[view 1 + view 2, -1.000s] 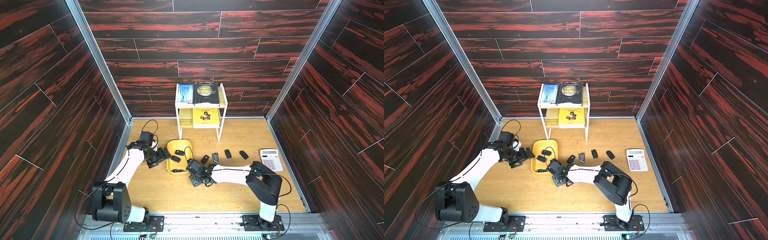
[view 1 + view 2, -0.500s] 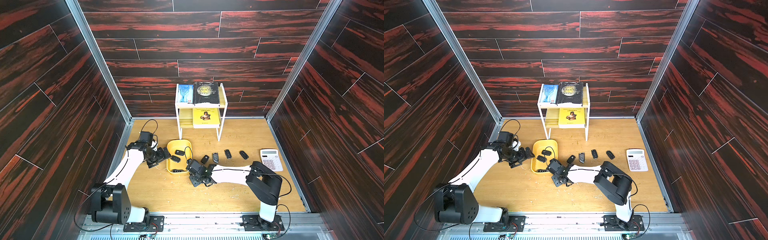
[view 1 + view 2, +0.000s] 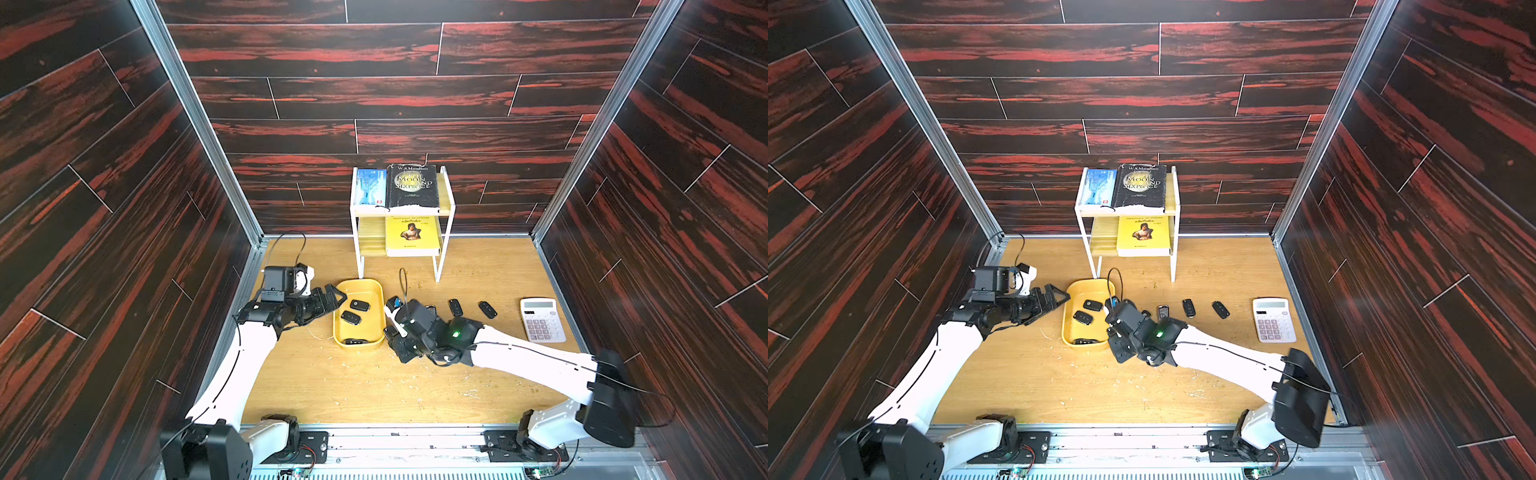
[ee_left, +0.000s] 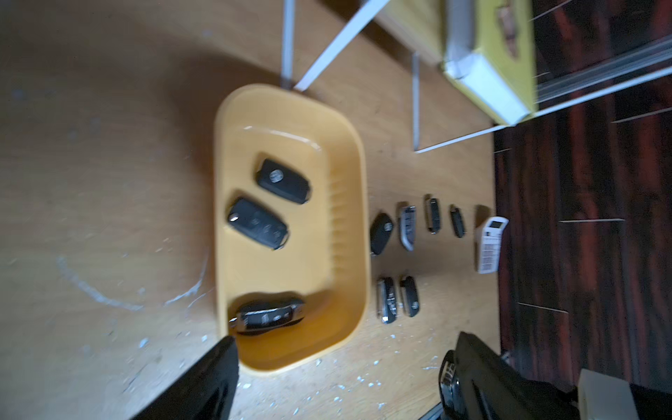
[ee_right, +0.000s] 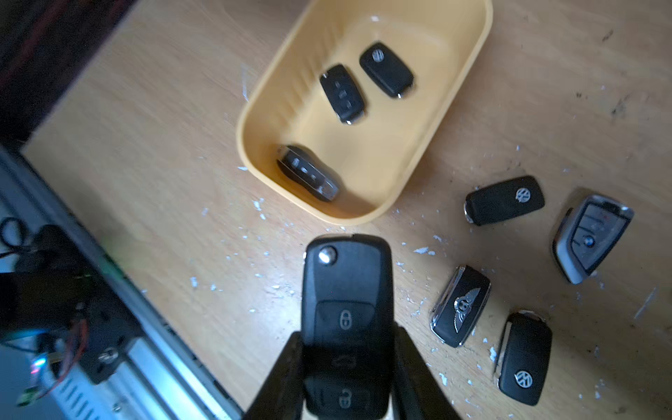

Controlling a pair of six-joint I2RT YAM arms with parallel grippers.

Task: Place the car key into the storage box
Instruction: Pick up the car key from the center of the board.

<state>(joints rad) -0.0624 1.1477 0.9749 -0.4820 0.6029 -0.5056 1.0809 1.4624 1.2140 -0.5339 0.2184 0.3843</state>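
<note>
Table (image 3: 374, 386): wood top, flecked with white chips. Far centre stands the white shelf (image 3: 365, 209), books (image 3: 411, 187) on both tiers.

Your left arm (image 3: 245, 353) reaches in from the left. The left gripper (image 3: 334, 298) hangs just left of the storage box (image 3: 370, 328), fingers spread wide, nothing between them.

Your right arm (image 3: 528, 361) comes in from the near right. The right gripper (image 5: 347, 349) is clamped on the black car key (image 5: 347, 283), one finger on each long edge. You hold it just off the box's near right corner, outside the rim. It clears the table.

The box sits just nearer than the shelf's left leg.

Calculator (image 3: 542, 320): far right of the table.

Three stored keys (image 3: 359, 306) lie in the box: two side by side mid-box, one at the near wall. Six loose keys (image 4: 382, 232) lie on the table between box and calculator.
</note>
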